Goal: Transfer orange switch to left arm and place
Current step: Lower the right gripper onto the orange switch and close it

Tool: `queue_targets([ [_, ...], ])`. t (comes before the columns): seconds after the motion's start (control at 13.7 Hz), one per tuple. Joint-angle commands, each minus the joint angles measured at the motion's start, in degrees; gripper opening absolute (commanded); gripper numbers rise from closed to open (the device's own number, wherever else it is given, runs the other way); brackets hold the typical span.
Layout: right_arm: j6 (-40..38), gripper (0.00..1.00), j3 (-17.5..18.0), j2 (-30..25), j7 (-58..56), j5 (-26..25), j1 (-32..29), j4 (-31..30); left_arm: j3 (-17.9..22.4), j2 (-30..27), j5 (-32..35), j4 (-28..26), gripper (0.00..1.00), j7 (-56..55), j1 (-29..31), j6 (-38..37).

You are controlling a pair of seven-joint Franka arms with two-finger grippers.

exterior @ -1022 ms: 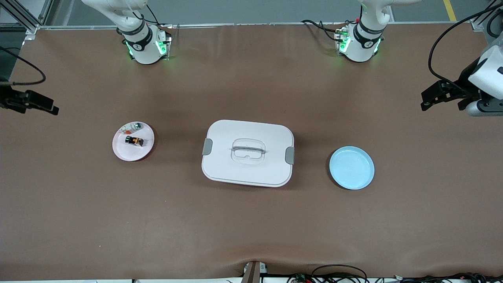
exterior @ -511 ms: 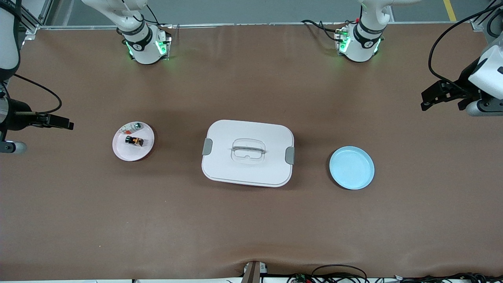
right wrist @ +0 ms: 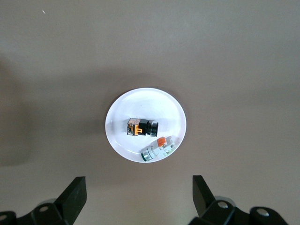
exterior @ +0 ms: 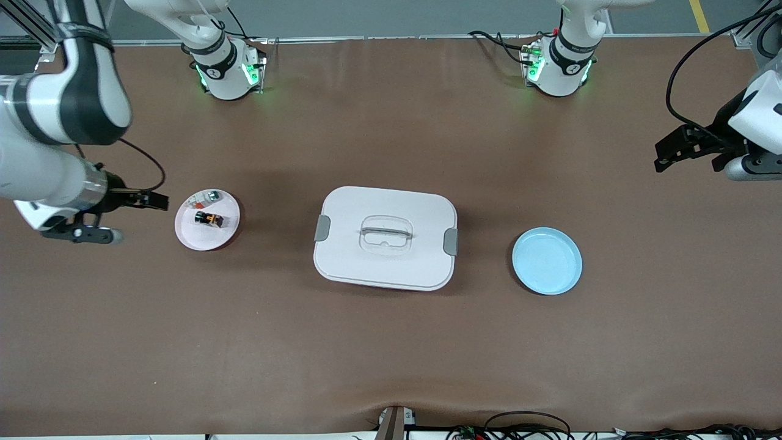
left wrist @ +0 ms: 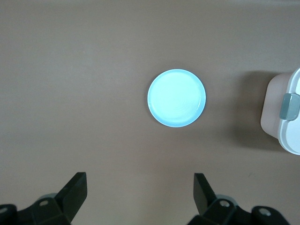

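Observation:
The orange switch [exterior: 209, 219], black with an orange band, lies on the pink plate [exterior: 187, 233] toward the right arm's end of the table; it also shows in the right wrist view [right wrist: 142, 127]. My right gripper [exterior: 157, 200] is open and empty, up in the air beside the pink plate. The white box [exterior: 385, 238] with grey latches stands mid-table. My left gripper [exterior: 666, 155] is open and empty, waiting high over the left arm's end of the table.
A small white-and-green piece with a red bit [exterior: 206, 197] shares the pink plate. A blue plate [exterior: 547, 261] lies between the box and the left arm's end, seen in the left wrist view [left wrist: 176, 98] with the box's corner [left wrist: 286, 112].
My right arm has swung in from the table's end toward the pink plate. The left arm has not moved.

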Motion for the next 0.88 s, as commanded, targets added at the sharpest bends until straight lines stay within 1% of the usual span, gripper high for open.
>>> queue_targets([
  [0.0, 7.78, 1.0, -0.14, -5.38, 2.13, -1.32, -0.11, -10.86, -0.03, -0.04, -1.06, 0.68, 1.0, 1.03, 0.1, -0.76],
  [0.15, 12.89, 1.0, -0.05, -5.39, 5.02, -2.98, -0.02, -14.83, -0.11, -0.04, -1.06, 0.68, 1.0, 1.03, 0.36, -0.76],
  [0.29, 17.9, 1.0, -0.05, -4.95, 7.84, -3.43, 0.15, -18.43, -0.11, -0.04, -0.98, 0.68, 1.0, 1.03, 0.27, -0.76],
  [0.51, 23.7, 1.0, 0.04, -3.29, 11.7, -3.6, 0.33, -21.77, -0.11, -0.04, -1.06, 0.68, 1.0, 1.03, 0.36, -0.76],
  [0.66, 27.31, 1.0, -0.05, -1.27, 11.89, -3.69, 1.3, -23.36, -0.11, -0.04, -1.06, 0.68, 1.0, 1.03, 0.36, -0.76],
  [0.8, 30.73, 1.0, -0.05, 0.67, 11.98, -6.4, 1.04, -24.51, -0.11, -0.04, -0.98, 0.76, 1.0, 1.03, 0.27, -0.76],
])
